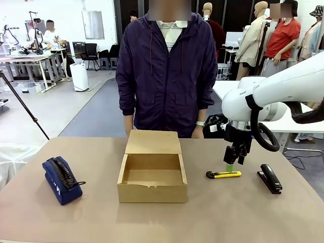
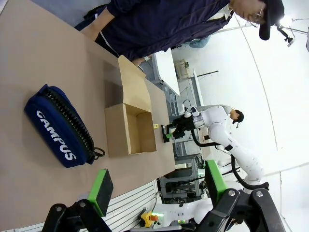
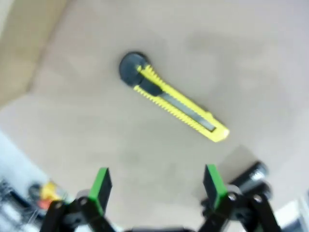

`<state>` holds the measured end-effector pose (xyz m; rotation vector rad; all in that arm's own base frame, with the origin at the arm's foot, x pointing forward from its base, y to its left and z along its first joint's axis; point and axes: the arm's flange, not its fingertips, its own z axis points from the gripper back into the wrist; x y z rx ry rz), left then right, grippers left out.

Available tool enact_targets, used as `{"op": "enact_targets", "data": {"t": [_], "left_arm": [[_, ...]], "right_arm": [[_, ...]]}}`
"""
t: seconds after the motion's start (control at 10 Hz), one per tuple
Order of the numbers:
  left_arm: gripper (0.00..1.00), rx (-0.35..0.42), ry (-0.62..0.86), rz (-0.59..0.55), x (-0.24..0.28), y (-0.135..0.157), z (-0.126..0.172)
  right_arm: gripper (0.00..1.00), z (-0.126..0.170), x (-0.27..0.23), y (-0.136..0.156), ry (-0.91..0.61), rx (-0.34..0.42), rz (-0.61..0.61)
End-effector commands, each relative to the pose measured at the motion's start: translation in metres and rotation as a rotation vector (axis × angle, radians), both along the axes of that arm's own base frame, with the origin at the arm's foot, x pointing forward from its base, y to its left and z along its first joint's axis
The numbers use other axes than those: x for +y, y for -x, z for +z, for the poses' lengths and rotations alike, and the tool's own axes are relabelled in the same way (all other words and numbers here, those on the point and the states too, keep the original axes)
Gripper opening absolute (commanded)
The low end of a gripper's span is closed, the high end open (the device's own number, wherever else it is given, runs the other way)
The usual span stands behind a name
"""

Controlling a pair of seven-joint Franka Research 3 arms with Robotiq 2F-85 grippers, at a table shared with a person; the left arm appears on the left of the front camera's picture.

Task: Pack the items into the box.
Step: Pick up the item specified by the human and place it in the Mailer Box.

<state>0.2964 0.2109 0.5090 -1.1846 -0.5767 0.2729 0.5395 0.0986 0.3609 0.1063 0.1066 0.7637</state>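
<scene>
The brown cardboard box (image 1: pixel 152 178) stands open at the table's middle, its flap lid leaning back toward the person; it looks empty inside. A yellow utility knife (image 1: pixel 223 174) with a black end lies flat to the right of the box. My right gripper (image 1: pixel 232 163) hangs open just above the knife, and in the right wrist view the knife (image 3: pixel 175 103) lies ahead of the spread green fingertips (image 3: pixel 102 184). The navy-blue zippered pouch (image 1: pixel 60 179) sits at the table's left. In the left wrist view my left gripper (image 2: pixel 157 186) is open, raised off to the side of the pouch (image 2: pixel 61 127) and box (image 2: pixel 131 126).
A black stapler (image 1: pixel 269 178) lies right of the knife, close to my right arm. A person in a dark purple jacket (image 1: pixel 166 66) stands at the far edge behind the box. Bare tabletop (image 1: pixel 96 207) stretches between the pouch and the box.
</scene>
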Motion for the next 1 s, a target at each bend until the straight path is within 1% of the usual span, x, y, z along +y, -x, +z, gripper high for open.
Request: {"op": "enact_targets", "data": {"t": [0.0, 0.1, 0.3, 0.4, 0.5, 0.7, 0.8, 0.9], "left_arm": [[1.00, -0.015, 0.020, 0.003, 0.000, 0.000, 0.003], [1.00, -0.015, 0.020, 0.003, 0.000, 0.000, 0.003], [1.00, -0.015, 0.020, 0.003, 0.000, 0.000, 0.003], [1.00, -0.015, 0.020, 0.003, 0.000, 0.000, 0.003], [1.00, -0.015, 0.020, 0.003, 0.000, 0.000, 0.003], [1.00, -0.015, 0.020, 0.003, 0.000, 0.000, 0.003], [1.00, -0.015, 0.020, 0.003, 0.000, 0.000, 0.003], [1.00, -0.015, 0.020, 0.003, 0.000, 0.000, 0.003]], "right_arm": [[1.00, 0.012, -0.009, 0.005, -0.109, 0.101, 0.896], [1.00, 0.014, -0.006, 0.006, -0.113, 0.096, 1.021], [1.00, 0.012, -0.002, 0.009, -0.080, -0.011, 1.014], [1.00, 0.009, 0.002, 0.009, -0.070, -0.070, 0.900], [1.00, 0.009, 0.005, 0.008, -0.067, 0.002, 0.661], [1.00, 0.009, 0.005, 0.008, -0.067, 0.002, 0.661], [1.00, 0.008, 0.003, 0.007, -0.069, -0.011, 0.763], [1.00, -0.003, 0.009, -0.002, -0.070, -0.094, 0.829]]}}
